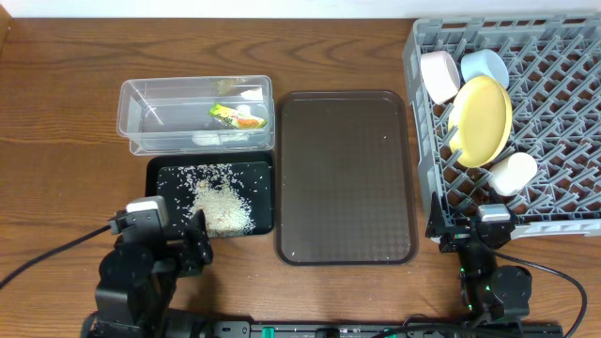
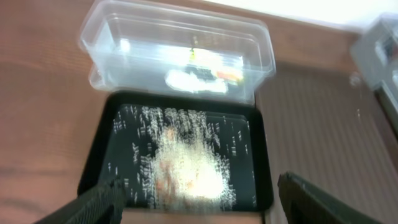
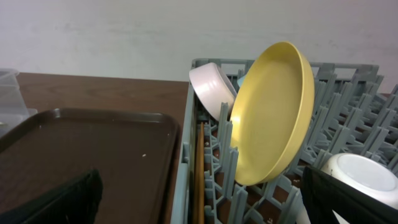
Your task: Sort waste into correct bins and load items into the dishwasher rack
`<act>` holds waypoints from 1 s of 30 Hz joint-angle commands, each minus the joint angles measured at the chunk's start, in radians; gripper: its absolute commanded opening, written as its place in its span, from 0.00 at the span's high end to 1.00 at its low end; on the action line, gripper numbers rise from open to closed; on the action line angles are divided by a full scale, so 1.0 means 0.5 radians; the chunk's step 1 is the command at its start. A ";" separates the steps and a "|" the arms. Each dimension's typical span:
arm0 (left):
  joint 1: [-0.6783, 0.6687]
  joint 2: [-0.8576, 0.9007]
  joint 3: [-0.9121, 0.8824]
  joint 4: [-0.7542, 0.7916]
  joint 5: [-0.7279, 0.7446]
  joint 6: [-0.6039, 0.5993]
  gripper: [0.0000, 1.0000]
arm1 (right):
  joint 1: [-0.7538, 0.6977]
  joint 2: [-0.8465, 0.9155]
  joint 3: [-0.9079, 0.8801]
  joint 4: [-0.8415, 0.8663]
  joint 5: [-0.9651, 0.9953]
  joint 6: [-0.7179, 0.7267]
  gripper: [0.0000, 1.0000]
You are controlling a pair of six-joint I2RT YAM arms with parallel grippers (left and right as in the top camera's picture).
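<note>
The green-yellow wrapper [image 1: 235, 115] lies in the clear tub [image 1: 131, 122], also in the left wrist view [image 2: 214, 71]. White rice [image 1: 221, 199] lies in the black tray [image 1: 164, 178], also blurred in the left wrist view [image 2: 186, 162]. The grey rack [image 1: 563, 188] holds the yellow plate [image 1: 481, 119], pink bowl [image 1: 439, 75], blue bowl [image 1: 485, 66] and white cup [image 1: 514, 173]. The right wrist view shows the plate [image 3: 270, 112], the pink bowl [image 3: 211, 90], the cup [image 3: 360, 177] and chopsticks [image 3: 200, 180] along the rack's left edge. My left gripper [image 2: 199, 205] is open and empty at the black tray's near edge. My right gripper [image 3: 199, 202] is open and empty at the rack's front left corner.
A large dark brown serving tray [image 1: 345, 178] lies between the black tray and the rack, with a few rice grains on it. The rack's left wall [image 3: 186, 168] stands right beside the brown tray [image 3: 81, 149]. Cables run along the table's front edge.
</note>
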 commanded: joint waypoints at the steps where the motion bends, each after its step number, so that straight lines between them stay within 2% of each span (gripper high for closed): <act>1: 0.127 -0.137 -0.248 0.184 0.063 0.135 0.20 | -0.004 -0.007 -0.002 -0.006 0.005 -0.021 0.01; 4: 0.205 -0.313 -0.533 0.488 0.160 0.229 0.19 | -0.004 -0.007 -0.002 -0.006 0.005 -0.022 0.01; 11: 0.243 -0.667 -1.112 1.215 0.159 0.234 0.20 | -0.004 -0.007 -0.002 -0.006 0.005 -0.022 0.01; 17: 0.242 -0.707 -1.459 1.787 0.190 0.234 0.20 | -0.004 -0.007 -0.002 -0.006 0.005 -0.022 0.01; 22: 0.242 -0.708 -1.479 1.730 0.191 0.401 0.19 | -0.004 -0.007 -0.002 -0.006 0.005 -0.021 0.01; 25: 0.242 -0.708 -1.479 1.556 0.194 0.410 0.20 | -0.004 -0.007 -0.002 -0.006 0.005 -0.022 0.01; 30: 0.242 -0.707 -1.479 1.546 0.198 0.404 0.19 | -0.004 -0.007 -0.002 -0.006 0.005 -0.021 0.01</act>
